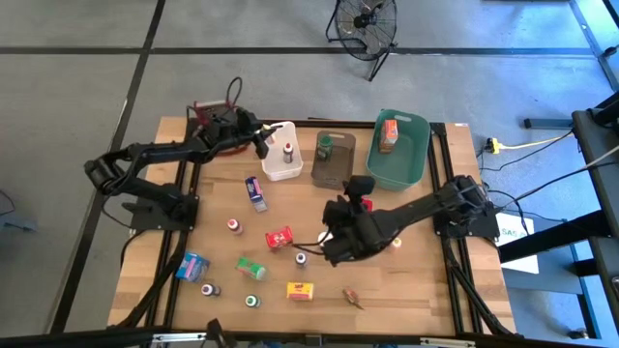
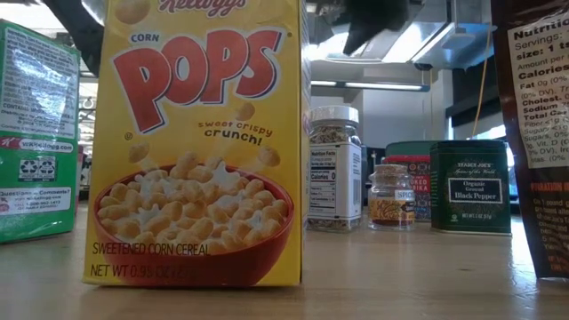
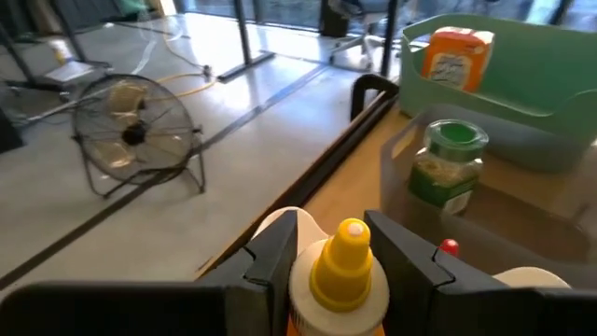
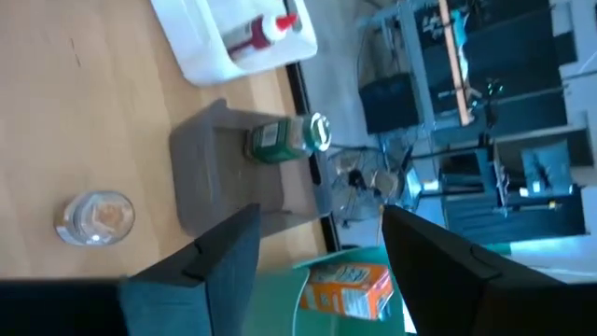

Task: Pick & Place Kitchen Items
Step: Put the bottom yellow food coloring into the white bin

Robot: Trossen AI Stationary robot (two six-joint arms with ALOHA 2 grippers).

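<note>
Holding a small yellow-capped squeeze bottle (image 1: 263, 142), the left pincer (image 1: 262, 143) hangs beside the white plastic tub (image 1: 281, 166) at the far edge of the wooden surface (image 1: 406, 280); I'd lower it straight into the free end, clear of the red-capped bottle (image 1: 287, 151) already inside. The right pincer (image 1: 334, 244), jaws apart and empty, hovers mid-surface near a red tin (image 1: 280, 238). Scattered groceries lie well apart.

Low down, a yellow Corn Pops box (image 2: 200, 142) hides most of that.

From the left wrist, dark fingers (image 3: 280, 257) clamp the bottle's neck; a green-lidded jar (image 3: 446, 168) sits in the neighbouring brown tub (image 3: 522, 219).

From the right wrist, an orange carton (image 4: 350, 287) lies in the green tub (image 4: 317, 322).
</note>
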